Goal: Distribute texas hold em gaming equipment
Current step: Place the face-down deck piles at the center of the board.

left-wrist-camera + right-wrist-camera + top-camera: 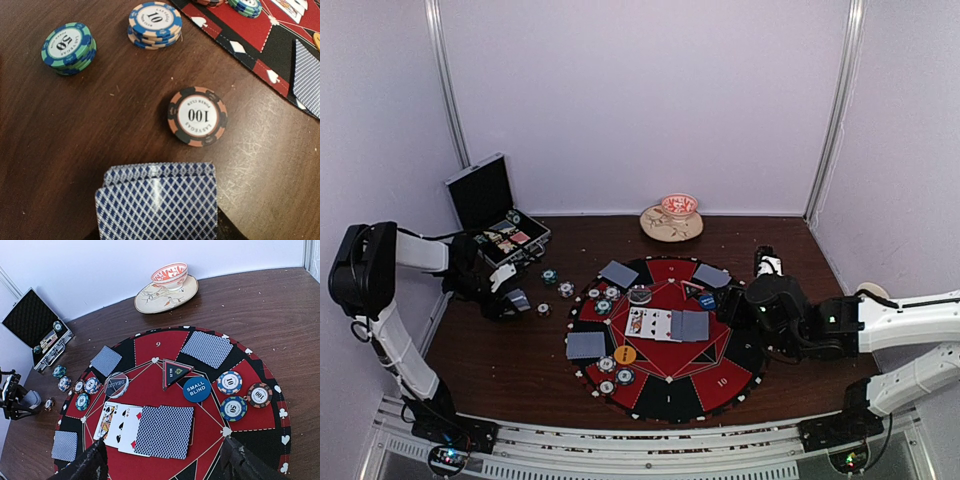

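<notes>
Top external: cards [667, 324] and chips [616, 370] mostly laid on mat [720, 385].
Left claw [512, 302]: pinching card stack [157, 202].
Right claw [165, 457]: spread, empty.
Remaining: held stack, loose chips [197, 116] left of mat.

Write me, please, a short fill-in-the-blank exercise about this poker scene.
The lone chip beside the fanned cards is marked ___.
The blue disc reads SMALL ___.
The green-edged chip stack is marked ___.
Missing words: 100; BLIND; 50.
</notes>
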Motion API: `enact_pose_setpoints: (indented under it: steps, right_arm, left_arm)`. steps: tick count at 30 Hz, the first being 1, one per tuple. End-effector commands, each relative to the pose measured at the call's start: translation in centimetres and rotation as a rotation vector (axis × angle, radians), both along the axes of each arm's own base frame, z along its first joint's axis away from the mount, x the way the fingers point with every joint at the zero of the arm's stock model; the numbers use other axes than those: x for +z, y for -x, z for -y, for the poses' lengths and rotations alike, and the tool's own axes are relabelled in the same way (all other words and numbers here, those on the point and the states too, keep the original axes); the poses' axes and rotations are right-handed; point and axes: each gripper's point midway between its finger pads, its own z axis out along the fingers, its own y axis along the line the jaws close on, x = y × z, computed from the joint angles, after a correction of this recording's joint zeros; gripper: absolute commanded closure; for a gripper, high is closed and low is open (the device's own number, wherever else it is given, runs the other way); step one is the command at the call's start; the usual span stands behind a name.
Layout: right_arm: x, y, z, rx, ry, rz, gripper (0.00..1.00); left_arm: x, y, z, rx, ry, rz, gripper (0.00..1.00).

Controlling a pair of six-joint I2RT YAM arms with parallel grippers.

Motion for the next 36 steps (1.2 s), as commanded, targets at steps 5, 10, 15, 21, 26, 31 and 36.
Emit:
enact_pose_setpoints:
  steps: [5, 10, 15, 21, 26, 31, 36]
  right_arm:
    - [0.4, -0.1, 1.3, -0.032, 0.004, 0.031, 0.21]
    - [0.5, -0.1, 1.3, -0.030, 0.003, 0.031, 0.21]
    - [1.0, -0.2, 1.2, -0.027, 0.007, 0.035, 0.20]
    - [1.7, -0.2, 1.2, -0.023, 0.013, 0.041, 0.18]
    - [2.6, -0.2, 1.3, -0.016, 0.031, 0.044, 0.01]
    - [3.8, -0.2, 2.0, -0.022, 0.083, 0.049, 0.00]
    - [5.5, 0.1, 3.2, -0.011, 0.167, 0.065, 0.00]
  left_arm:
    - [-0.9, -1.8, -1.0, 0.062, -0.024, 0.001, 0.47]
    - [-1.4, -1.6, -1.3, 0.070, -0.038, -0.015, 0.37]
    - [-1.8, -1.4, -1.5, 0.074, -0.051, -0.032, 0.26]
    - [-1.8, -1.3, -1.7, 0.086, -0.061, -0.036, 0.07]
    - [0.7, -2.2, -1.9, 0.111, -0.061, 0.014, 0.02]
    - [6.3, -2.6, -2.0, 0.141, -0.044, 0.122, 0.02]
    - [13.6, -2.0, -3.0, 0.261, -0.027, 0.299, 0.02]
